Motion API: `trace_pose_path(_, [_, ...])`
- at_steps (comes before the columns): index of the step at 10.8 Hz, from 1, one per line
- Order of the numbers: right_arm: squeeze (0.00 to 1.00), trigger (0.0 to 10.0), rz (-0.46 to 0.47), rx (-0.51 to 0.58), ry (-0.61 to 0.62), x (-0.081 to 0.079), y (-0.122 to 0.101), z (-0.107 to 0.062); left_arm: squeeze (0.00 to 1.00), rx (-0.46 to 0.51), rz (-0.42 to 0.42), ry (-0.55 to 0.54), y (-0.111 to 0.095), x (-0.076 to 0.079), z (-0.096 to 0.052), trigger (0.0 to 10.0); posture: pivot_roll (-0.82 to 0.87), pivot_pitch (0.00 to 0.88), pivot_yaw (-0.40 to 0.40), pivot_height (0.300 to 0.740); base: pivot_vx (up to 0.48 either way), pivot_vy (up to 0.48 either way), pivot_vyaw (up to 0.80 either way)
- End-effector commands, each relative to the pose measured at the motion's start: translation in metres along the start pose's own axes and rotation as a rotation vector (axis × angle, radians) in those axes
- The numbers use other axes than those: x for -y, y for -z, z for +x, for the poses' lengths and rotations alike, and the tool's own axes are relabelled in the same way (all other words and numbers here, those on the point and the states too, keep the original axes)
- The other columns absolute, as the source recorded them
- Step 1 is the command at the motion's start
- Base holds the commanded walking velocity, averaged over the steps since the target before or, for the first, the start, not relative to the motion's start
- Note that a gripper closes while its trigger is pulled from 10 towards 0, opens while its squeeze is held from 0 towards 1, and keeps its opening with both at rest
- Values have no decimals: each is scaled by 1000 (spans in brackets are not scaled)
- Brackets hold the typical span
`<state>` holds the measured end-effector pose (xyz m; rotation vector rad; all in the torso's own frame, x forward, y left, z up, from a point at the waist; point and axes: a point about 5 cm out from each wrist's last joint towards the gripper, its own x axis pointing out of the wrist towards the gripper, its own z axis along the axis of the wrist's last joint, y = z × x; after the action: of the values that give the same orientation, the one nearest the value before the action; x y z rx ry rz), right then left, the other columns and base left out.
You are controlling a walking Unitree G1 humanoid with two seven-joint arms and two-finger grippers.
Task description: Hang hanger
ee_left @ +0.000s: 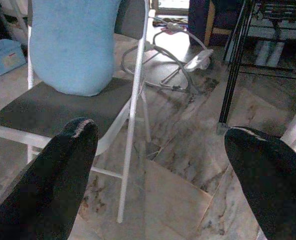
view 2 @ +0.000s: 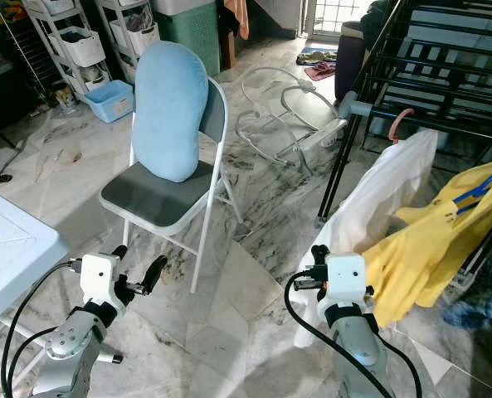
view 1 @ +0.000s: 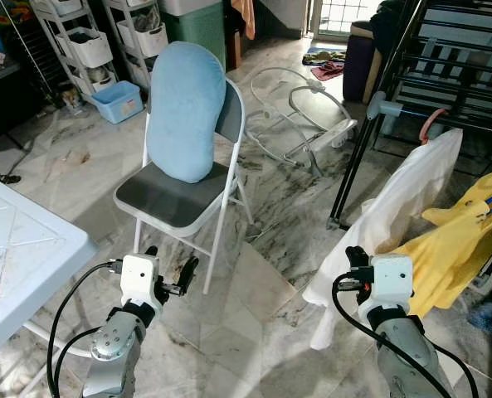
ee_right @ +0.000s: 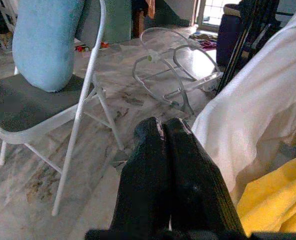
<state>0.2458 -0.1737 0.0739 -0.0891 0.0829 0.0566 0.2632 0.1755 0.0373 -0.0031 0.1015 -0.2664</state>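
2 garments [view 1: 445,224] are seemingly hung already at 3 o'clock; nothing is gripped, left gripper [view 1: 169,269] spread, right gripper [ee_right: 165,165] closed.

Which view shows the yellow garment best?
Right eye view: the yellow garment drapes off the drying rack, beside the white garment. Left eye view crops it more at the frame edge; right wrist view catches a corner past the shut right pincer.

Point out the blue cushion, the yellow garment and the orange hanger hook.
blue cushion [view 1: 185,108], left eye view, middle of its front.
yellow garment [view 1: 457,249], left eye view, its draped body.
orange hanger hook [view 1: 429,124], left eye view, the curved top.
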Motion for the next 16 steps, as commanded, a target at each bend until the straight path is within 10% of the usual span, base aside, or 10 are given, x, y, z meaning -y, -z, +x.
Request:
trace_pose_path(1, [0, 10000, 0, 11, -2, -1, -4, 0, 0, -4, 1, -11, 1, -4, -2, 10000, -132, 53, 87, 740, 0, 0, 0])
trace_pose_path(10, [0, 10000, -21, 7, -4, 1, -6, 0, 0, -12, -3, -15, 2, -5, -2, 10000, 0, 0, 0, 740, 0, 0, 0])
trace_pose_path(11, [0, 10000, 2, 10, 81, 8, -12, 7, 0, -244, 106, -292, 38, -51, -10, 10000, -110, 106, 73, 740, 0, 0, 0])
trace_pose_path(13, [0, 10000, 50, 19, 46, 4, -12, 4, 0, 81, 187, -257, -57, -15, 26, 10000, -105, 113, 79, 740, 0, 0, 0])
trace_pose_path(16, [0, 10000, 45, 24, 30, 2, -14, 2, 0, 81, 115, -105, -33, 1, 24, 10000, -108, 112, 73, 740, 0, 0, 0])
